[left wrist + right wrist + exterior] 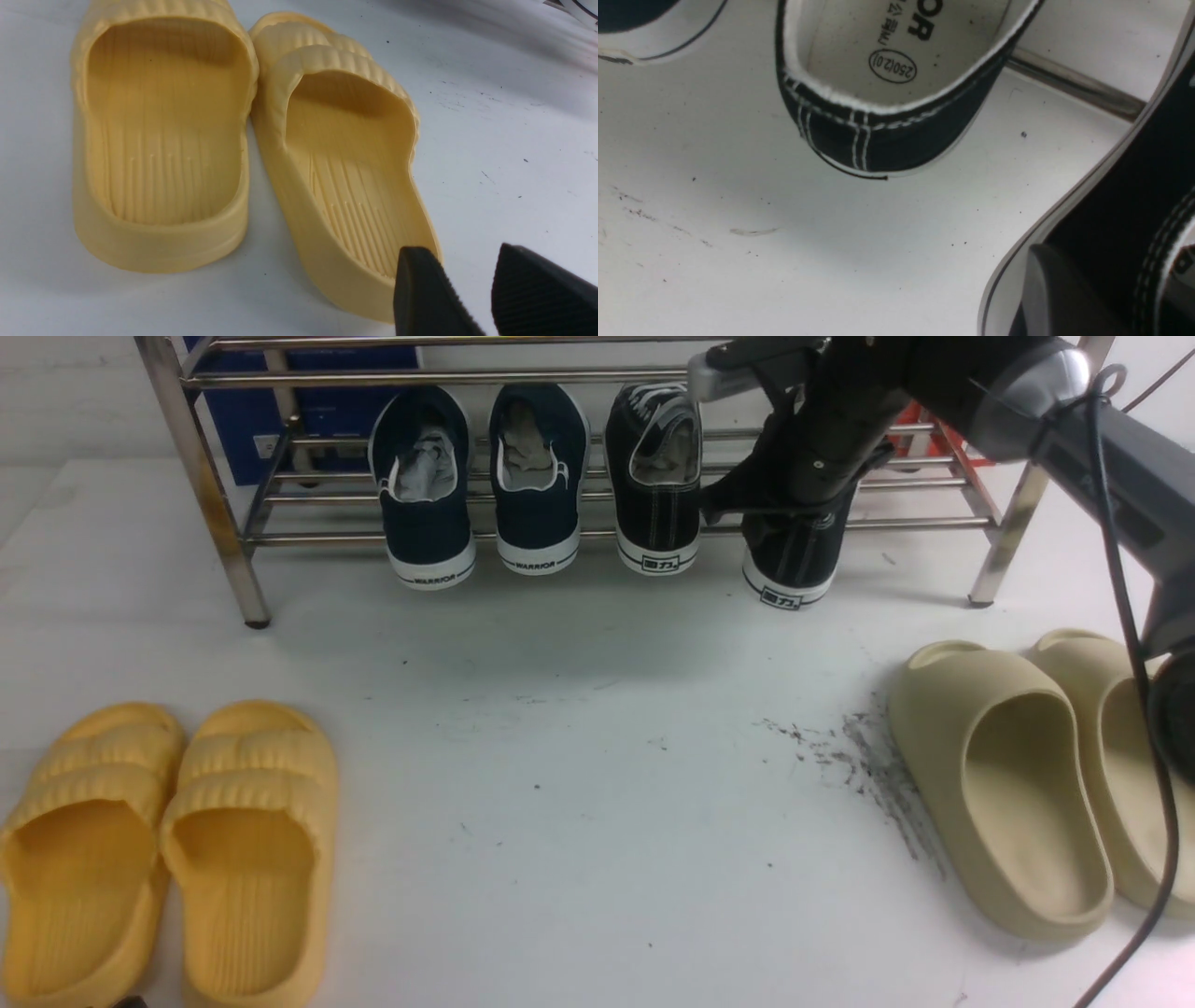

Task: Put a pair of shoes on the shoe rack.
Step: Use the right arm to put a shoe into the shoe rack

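At the rack (597, 534), the right gripper (747, 448), partly open, grips a black sneaker (798, 555); left partly open, empty.

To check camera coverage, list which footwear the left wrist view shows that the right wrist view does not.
Only the left wrist view: the yellow slides.
Only the right wrist view: a navy sneaker and two black sneakers, one nearer the rack bar, one beside the right gripper's finger.
Both: the white surface.
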Motion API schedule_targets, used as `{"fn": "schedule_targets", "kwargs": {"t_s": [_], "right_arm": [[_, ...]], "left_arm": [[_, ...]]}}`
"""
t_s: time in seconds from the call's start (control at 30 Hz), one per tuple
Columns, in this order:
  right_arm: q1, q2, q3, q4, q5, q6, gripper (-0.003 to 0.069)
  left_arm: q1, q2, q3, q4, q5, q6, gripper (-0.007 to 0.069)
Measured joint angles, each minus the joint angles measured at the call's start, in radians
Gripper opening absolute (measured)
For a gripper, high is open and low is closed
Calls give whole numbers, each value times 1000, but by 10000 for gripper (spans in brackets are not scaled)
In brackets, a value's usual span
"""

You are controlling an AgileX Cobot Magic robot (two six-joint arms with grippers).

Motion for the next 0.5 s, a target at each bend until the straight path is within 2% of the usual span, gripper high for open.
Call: {"fn": "schedule_targets", "kwargs": {"t_s": [0.5], "right_arm": [[2,-22,0,-6,-64,-142,119]], "left_arm": [[0,0,0,0,0,0,237]]}}
